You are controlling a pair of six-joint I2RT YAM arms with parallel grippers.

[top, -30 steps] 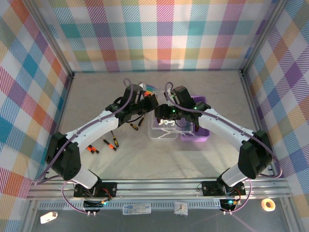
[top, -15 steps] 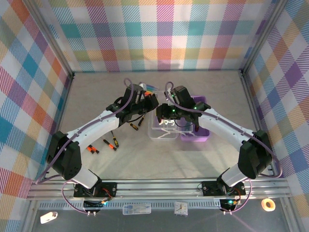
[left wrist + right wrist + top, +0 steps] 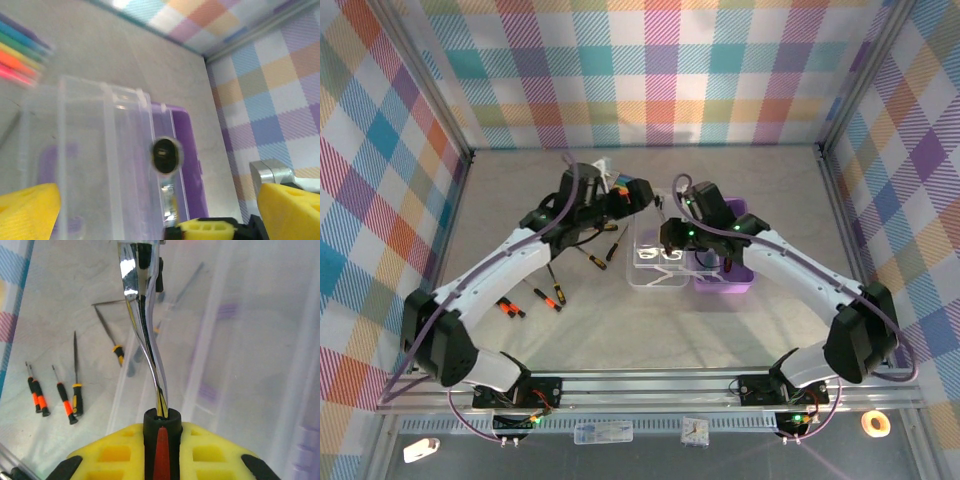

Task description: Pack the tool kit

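A pack of rainbow-coloured markers (image 3: 617, 184) is seen lying toward the far side of the grey surface (image 3: 760, 180); in the left wrist view it is blurred. The surface is enclosed by walls (image 3: 660, 70) covered in pastel plaid. Below the metal rail (image 3: 650, 385) at the near edge, a pale ring (image 3: 873, 424) and a small white object (image 3: 420, 450) are laid

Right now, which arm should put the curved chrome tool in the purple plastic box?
Right: right gripper holds the curved chrome tool over the clear lid of the purple plastic box; left gripper is open.
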